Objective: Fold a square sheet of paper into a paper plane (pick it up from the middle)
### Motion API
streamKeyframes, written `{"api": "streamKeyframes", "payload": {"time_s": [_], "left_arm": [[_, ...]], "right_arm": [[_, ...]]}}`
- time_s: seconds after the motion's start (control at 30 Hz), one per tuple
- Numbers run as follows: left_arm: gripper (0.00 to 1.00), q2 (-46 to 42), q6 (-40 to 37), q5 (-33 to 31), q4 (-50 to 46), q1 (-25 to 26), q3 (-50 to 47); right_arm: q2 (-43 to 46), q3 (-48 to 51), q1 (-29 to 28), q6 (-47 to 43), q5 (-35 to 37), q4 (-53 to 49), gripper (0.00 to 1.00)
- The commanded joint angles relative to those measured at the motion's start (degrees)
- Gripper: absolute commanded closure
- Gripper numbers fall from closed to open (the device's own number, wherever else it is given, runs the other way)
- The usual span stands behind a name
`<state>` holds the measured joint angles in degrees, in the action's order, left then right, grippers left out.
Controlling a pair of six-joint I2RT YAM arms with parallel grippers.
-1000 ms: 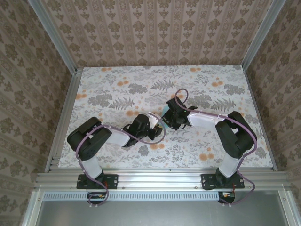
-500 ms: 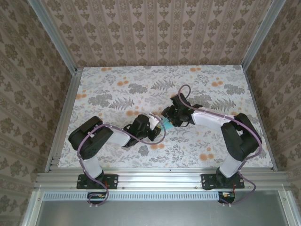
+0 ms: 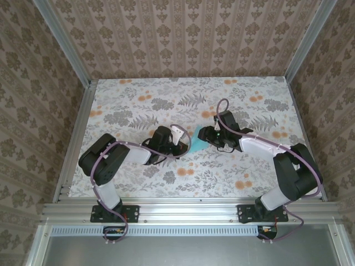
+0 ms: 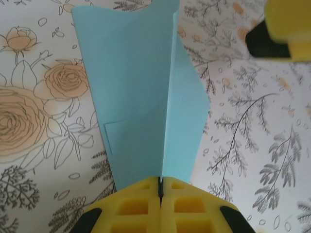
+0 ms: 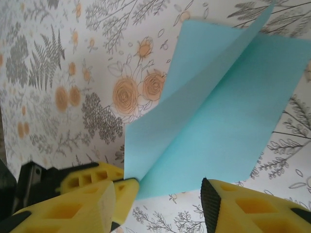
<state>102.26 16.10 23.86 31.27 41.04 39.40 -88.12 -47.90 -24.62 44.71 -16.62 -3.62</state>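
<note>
- Turquoise-blue sheet of paper [image 3: 195, 143] sits near the middle of the desk [image 3: 127, 100], between the two tools. It is already partly folded.
- In the left wrist view, the sheet of paper [image 4: 141, 97] runs away from the camera with one sharp lengthwise crease. The panel right of the crease comes to a blunt point at its outer side. A smaller flap edge shows low on the left panel.
- The left tool [image 4: 160, 185] is closed. Its yellow pads meet with no gap, and the near end of the crease is pinched between them.
- From above, the left tool [image 3: 184, 145] reaches in from the left and touches the paper's left edge.
- The right tool [image 3: 204, 134] comes in from the right, just beside the paper's upper right part.
- In the right wrist view, the paper [image 5: 214, 126] opens like a shallow V, with one panel standing up from the other.
- The right tool [image 5: 158, 194] has its jaws well apart. The paper's lower edge lies across the gap and neither pad is pressed on it.
- The left tool [image 5: 127, 186] shows there too, clamped on the paper's lower left corner.
- One yellow finger [image 4: 286, 24] of the right tool sits at the top right of the left wrist view, apart from the paper.
- The desk has a grey-and-orange floral print. I cannot tell whether the paper's far end touches it.
</note>
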Motion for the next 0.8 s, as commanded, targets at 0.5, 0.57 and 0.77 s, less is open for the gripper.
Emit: {"api": "streamKeyframes", "payload": {"time_s": [0.5,0.57,0.77], "left_arm": [[1.00,5.39,11.43,9.72,-2.79,-4.05,2.91],[1.00,6.12,13.72,10.72,-2.79,-4.62,3.26],[1.00,7.51,18.26,14.65,-2.64,-5.09,4.26]], "right_arm": [[-11.52,-2.52,0.28,-5.42,-7.02,5.95,0.52],[-12.31,-3.28,0.28,-5.21,-7.06,5.86,0.53],[-14.52,-5.29,0.28,-5.16,-6.78,5.14,0.60]]}}
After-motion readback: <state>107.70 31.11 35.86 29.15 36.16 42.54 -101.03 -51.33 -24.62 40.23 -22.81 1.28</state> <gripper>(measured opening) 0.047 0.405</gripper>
